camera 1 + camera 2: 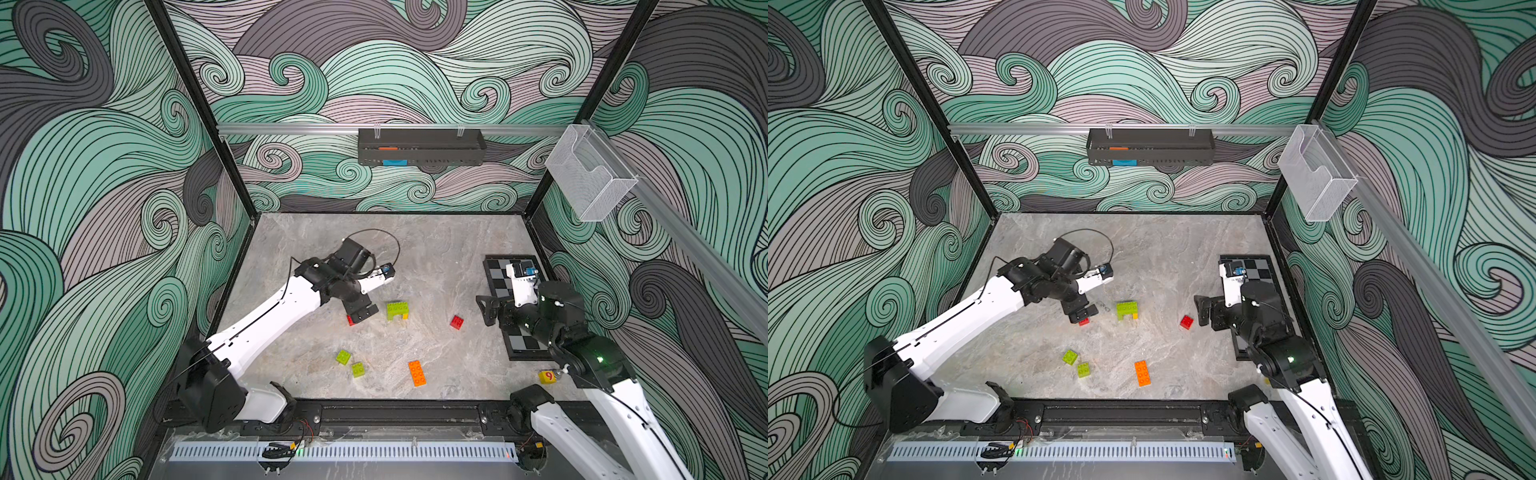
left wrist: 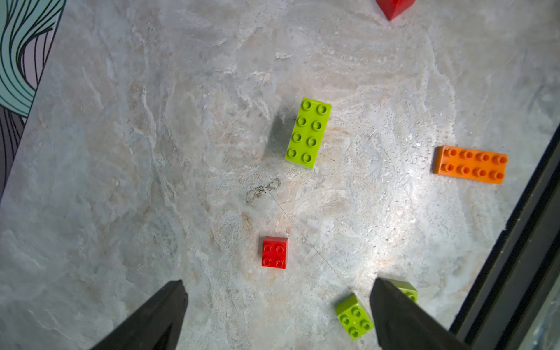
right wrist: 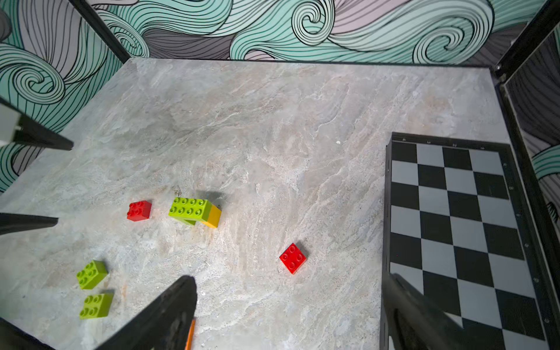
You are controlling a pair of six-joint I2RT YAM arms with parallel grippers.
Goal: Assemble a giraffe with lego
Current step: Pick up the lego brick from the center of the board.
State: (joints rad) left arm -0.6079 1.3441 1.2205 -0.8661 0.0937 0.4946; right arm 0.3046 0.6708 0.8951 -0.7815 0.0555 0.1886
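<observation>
Lego red brick, left of frame centre, lies just ahead of the open, empty left claw; right claw, also open, is farther.

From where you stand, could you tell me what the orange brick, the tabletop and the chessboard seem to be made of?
The orange brick looks like moulded plastic, smooth, faintly shiny: uniform colour, crisp round studs. The tabletop is matt stone or stone-look laminate, grey-beige veined; I cannot tell which. The chessboard is a matt board in a raised black frame; plastic or wood, unclear.
</observation>
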